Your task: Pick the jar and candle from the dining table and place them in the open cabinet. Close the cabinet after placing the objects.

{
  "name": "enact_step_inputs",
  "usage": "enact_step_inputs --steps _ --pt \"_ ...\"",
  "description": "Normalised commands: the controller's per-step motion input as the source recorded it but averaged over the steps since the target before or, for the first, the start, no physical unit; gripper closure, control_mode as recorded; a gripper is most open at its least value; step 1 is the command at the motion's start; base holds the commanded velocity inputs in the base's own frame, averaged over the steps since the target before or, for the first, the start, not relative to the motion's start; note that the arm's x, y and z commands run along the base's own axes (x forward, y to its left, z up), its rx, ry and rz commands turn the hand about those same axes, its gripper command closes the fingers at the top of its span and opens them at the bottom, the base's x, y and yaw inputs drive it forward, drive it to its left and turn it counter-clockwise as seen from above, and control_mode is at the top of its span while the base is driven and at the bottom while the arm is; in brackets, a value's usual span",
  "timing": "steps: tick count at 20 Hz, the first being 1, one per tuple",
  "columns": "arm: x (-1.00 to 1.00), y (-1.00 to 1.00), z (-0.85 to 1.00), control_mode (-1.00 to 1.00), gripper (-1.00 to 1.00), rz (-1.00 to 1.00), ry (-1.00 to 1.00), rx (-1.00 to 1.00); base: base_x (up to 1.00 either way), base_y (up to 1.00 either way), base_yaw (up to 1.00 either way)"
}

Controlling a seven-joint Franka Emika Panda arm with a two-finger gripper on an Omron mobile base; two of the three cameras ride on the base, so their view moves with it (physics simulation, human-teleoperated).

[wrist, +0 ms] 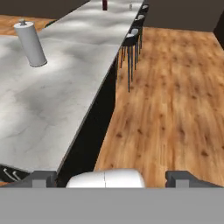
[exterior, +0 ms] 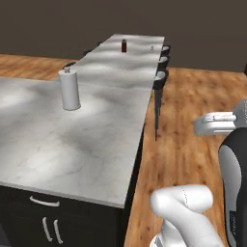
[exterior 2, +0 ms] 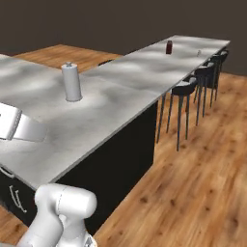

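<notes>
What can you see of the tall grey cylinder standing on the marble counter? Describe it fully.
The grey cylinder looks like a paper-towel roll on a holder: a plain matte pale-grey column with a small knob on top and a slightly wider round foot. It stands upright and alone on the marble counter, well back from the counter's edge, with nothing else touching it. It casts a soft shadow beside its base.

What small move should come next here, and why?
Probably drive the base on to reach the table: the open gripper holds nothing and hangs over the wood floor beside the marble counter. The counter carries a paper towel roll; a red-brown object and a small clear one, likely the jar and candle, stand on the long table beyond.
</notes>
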Motion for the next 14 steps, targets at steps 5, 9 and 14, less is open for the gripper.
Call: enact_step_inputs --steps 5,9,14 --pt "0.00 0.00 0.00 1.00 -1.00 0.00 0.00 0.00 0.61 -1.00 0.40" --pt "0.00 0.00 0.00 1.00 -1.00 0.00 0.00 0.00 0.61 -1.00 0.38" --pt "0.00 0.00 0.00 1.00 -1.00 0.00 0.00 0.00 0.65 -1.00 0.35"
